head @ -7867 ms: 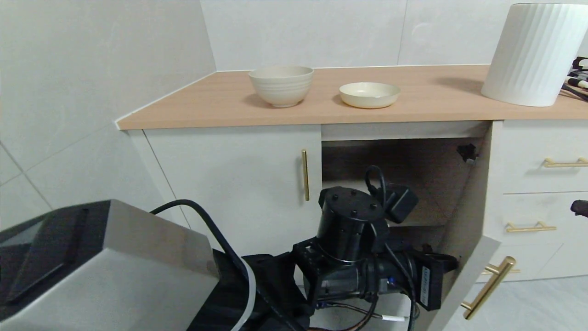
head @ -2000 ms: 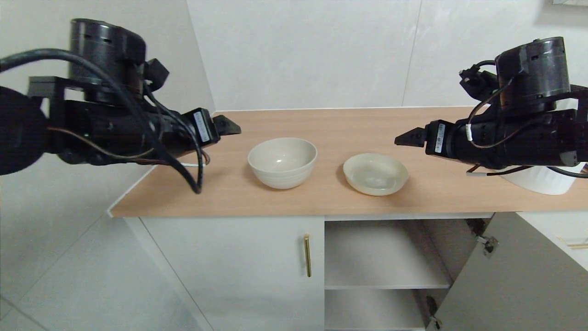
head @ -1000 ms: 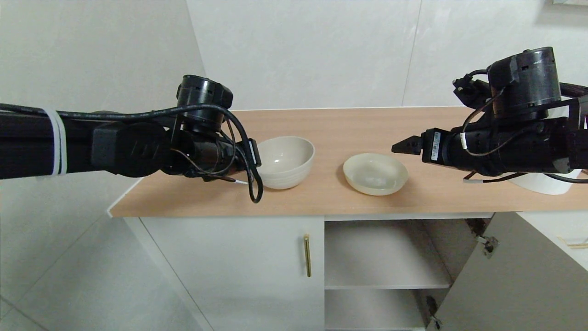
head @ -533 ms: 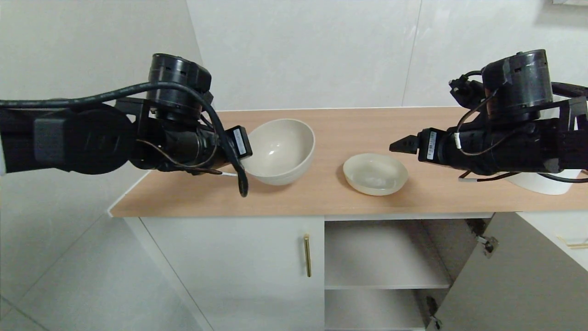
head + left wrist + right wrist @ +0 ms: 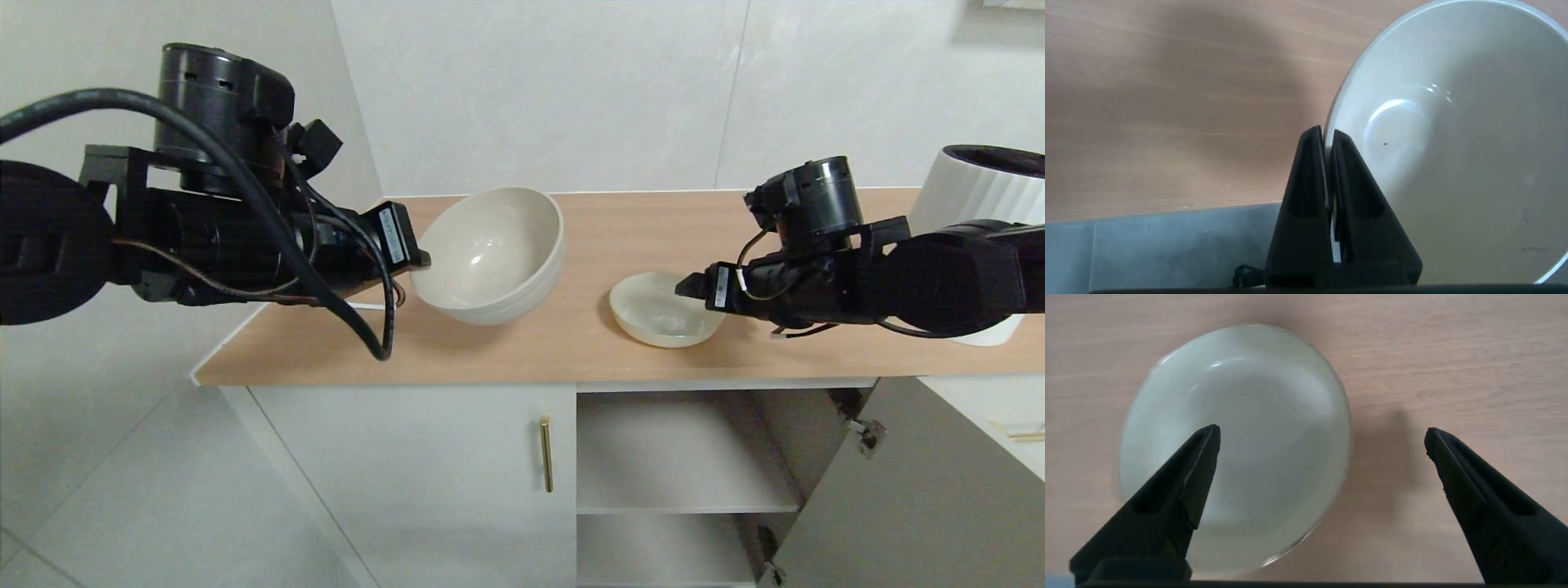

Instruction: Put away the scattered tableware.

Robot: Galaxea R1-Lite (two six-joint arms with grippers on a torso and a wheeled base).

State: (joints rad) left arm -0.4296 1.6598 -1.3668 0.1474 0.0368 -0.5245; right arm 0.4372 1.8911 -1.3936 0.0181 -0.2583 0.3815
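Observation:
My left gripper [image 5: 418,260] is shut on the rim of the deep cream bowl [image 5: 490,255] and holds it tilted, lifted off the wooden countertop [image 5: 588,343]. The left wrist view has the two fingers [image 5: 1327,175] pinching the bowl [image 5: 1454,147] at its rim. The shallow cream dish [image 5: 665,309] rests on the counter right of the bowl. My right gripper [image 5: 686,286] hovers open over the dish's right side. In the right wrist view one finger [image 5: 1196,469] is over the dish [image 5: 1237,441] and the other is beyond its rim.
A tall white ribbed container [image 5: 976,204] stands at the counter's right end. Below, the right cabinet door [image 5: 890,498] hangs open, showing white shelves [image 5: 678,482]. The left cabinet door with a gold handle [image 5: 544,454] is closed. A tiled wall runs behind.
My left gripper has raised the bowl higher and drawn it back left, tilting it more. My right gripper has gone down and forward to sit over the dish.

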